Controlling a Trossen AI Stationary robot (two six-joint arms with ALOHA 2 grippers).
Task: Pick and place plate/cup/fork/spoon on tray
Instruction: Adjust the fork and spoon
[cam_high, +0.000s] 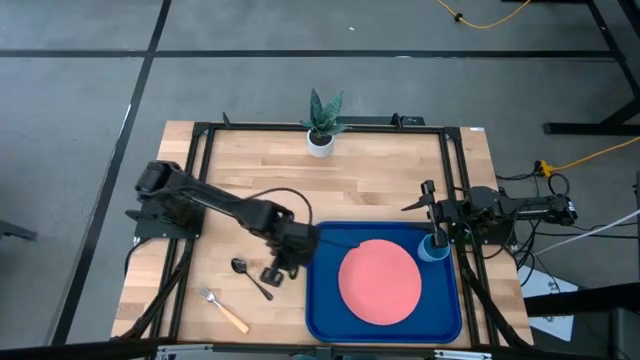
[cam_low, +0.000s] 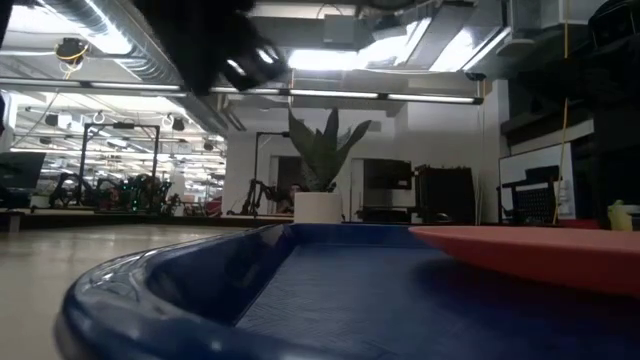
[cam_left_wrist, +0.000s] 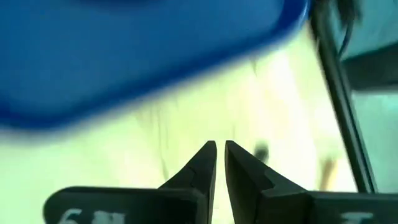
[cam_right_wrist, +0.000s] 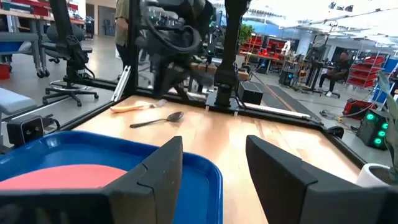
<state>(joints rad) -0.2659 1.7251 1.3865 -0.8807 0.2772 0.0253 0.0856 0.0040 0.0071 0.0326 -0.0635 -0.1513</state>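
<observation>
The deep-blue tray (cam_high: 318, 300) lies at the table's near right. The salmon-pink plate (cam_high: 380, 280) lies flat on it, and the light-blue cup (cam_high: 435, 248) stands in the tray's far right corner. The dark spoon (cam_high: 250, 276) and the tan-handled fork (cam_high: 222, 310) lie on the wood left of the tray. My left gripper (cam_high: 274, 272) is shut and empty, just right of the spoon, beside the tray's left rim (cam_left_wrist: 124, 93). My right gripper (cam_right_wrist: 214, 152) is open and empty by the cup, which is hidden in the right wrist view.
A white pot with a green plant (cam_high: 320, 130) stands at the table's far edge, also showing in the low view (cam_low: 318, 175). Black frame rails (cam_high: 455, 180) run along the table's sides. Bare wood lies between the plant and the tray.
</observation>
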